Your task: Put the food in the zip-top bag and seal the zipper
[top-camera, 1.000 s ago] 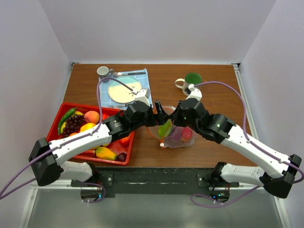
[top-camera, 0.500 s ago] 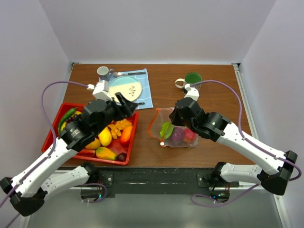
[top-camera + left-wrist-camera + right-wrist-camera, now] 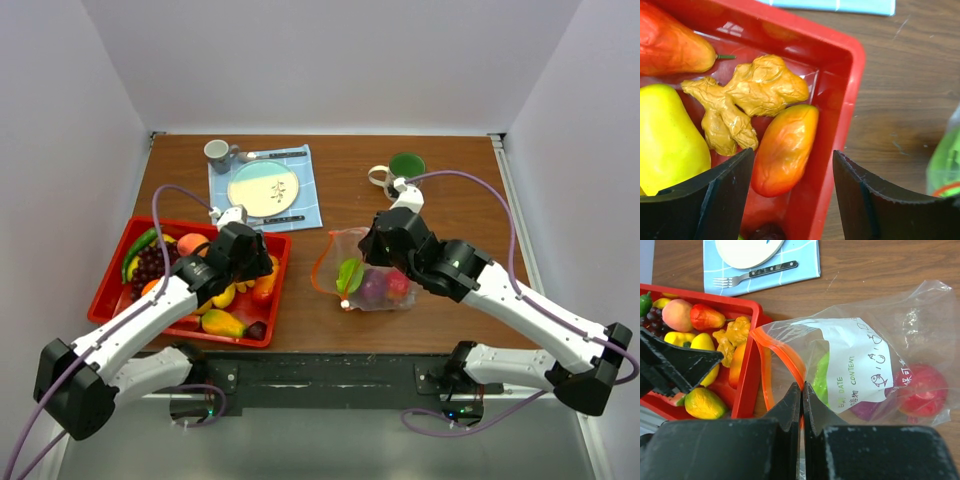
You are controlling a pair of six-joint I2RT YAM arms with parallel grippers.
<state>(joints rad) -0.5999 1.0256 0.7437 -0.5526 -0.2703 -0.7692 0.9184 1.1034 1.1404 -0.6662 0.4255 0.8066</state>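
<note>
Red tray (image 3: 279, 295), nine o'clock of the zip-top bag (image 3: 335, 270), was regained overhead by the left gripper (image 3: 262, 272). At its wrist, spread jaws were narrowing over orange food (image 3: 785, 149): another pick judged begun. At the right wrist, the zipper (image 3: 782, 350) was kept pinched by the right gripper (image 3: 801, 387).

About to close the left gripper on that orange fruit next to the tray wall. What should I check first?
1. Left gripper open: ok, jaws apart above the red tray.
2. Orange fruit centred between the fingers: ok.
3. Fruit free of neighbours: not ok, the ginger lies against it.
4. Outer finger clear of the tray wall: cannot tell; it overlaps the rim in the wrist view.
5. Right gripper shut on the zipper: ok.
6. Zip-top bag mouth open toward the tray: ok.
</note>
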